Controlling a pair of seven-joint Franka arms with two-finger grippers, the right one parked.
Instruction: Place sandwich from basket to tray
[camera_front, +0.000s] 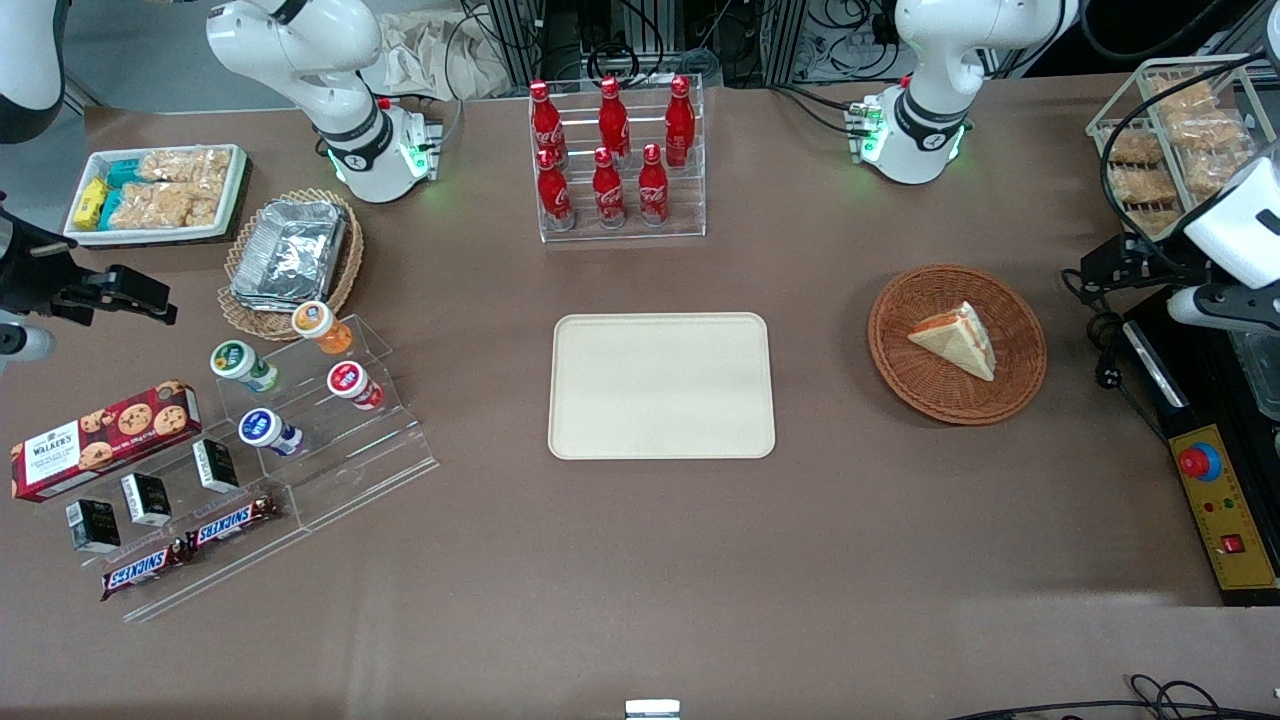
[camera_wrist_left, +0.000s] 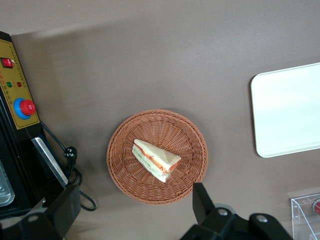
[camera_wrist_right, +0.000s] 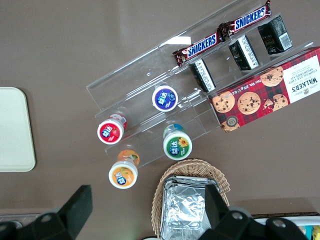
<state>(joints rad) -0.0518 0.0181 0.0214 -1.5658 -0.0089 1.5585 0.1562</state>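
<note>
the small triangular sandwich (camera_front: 958, 339) of pale white bread with orange-red and green filling lies in the round reddish-brown woven wicker basket (camera_front: 1018, 377), between the tray and the black appliance. its long axis runs slantwise across the basket, and the wrist view shows the layered cut edge turned upward. it is probably light, soft and easily crushed, so a gentle hold across the two bread faces near the thick middle seems best. the left gripper (camera_wrist_left: 132, 210) hangs above the basket with its fingers (camera_wrist_left: 202, 202) spread wide, holding nothing. the flat cream-beige rectangular tray (camera_front: 661, 386) waits bare at mid-desk.
</note>
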